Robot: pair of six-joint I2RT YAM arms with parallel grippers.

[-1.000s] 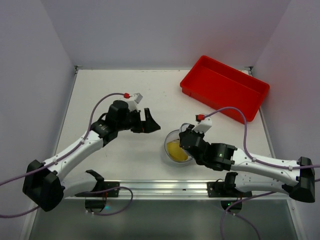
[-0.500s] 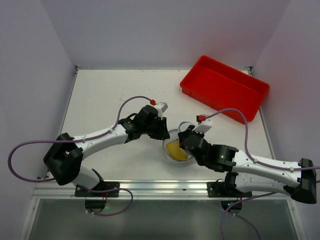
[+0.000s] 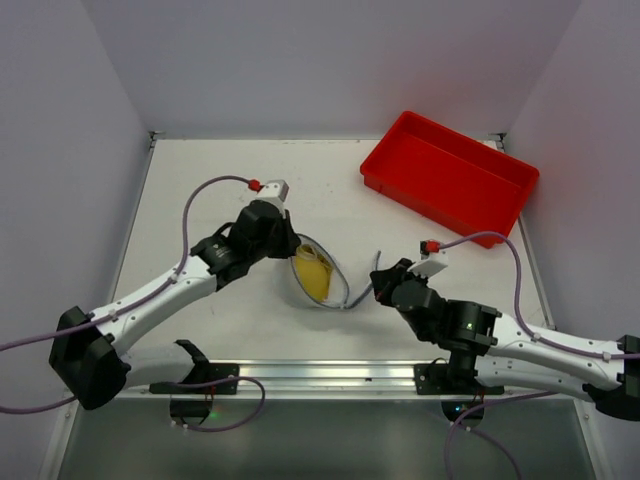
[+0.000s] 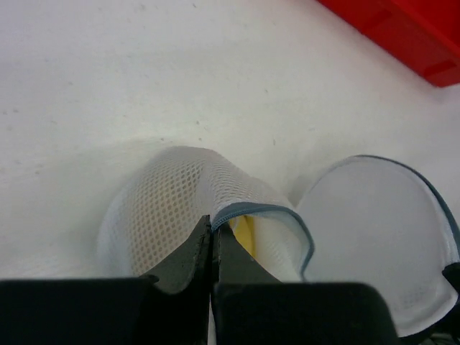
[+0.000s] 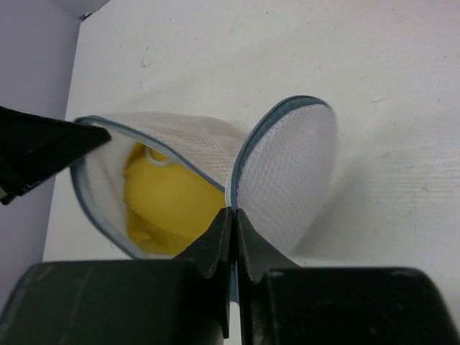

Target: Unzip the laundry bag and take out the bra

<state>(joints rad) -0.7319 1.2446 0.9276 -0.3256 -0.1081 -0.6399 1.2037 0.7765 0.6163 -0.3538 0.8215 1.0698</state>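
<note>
Holds the unzipped laundry bag [image 4: 158, 208] open at the front middle of the surface [image 3: 220, 180], with left end effector [image 4: 213, 230] and right end effector [image 5: 233, 219] each clamped on a rim, and risks thin mesh slipping free or tearing under opposed pull, yellow bra [image 5: 169, 201] inside.

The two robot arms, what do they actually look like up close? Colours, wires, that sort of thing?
Both the left arm and right arm have slim white links between chunky black joints. A lilac cable loops along each, ending in a small red plug near the wrist. The left gripper and right gripper each have two black fingers tapering to thin tips.
</note>
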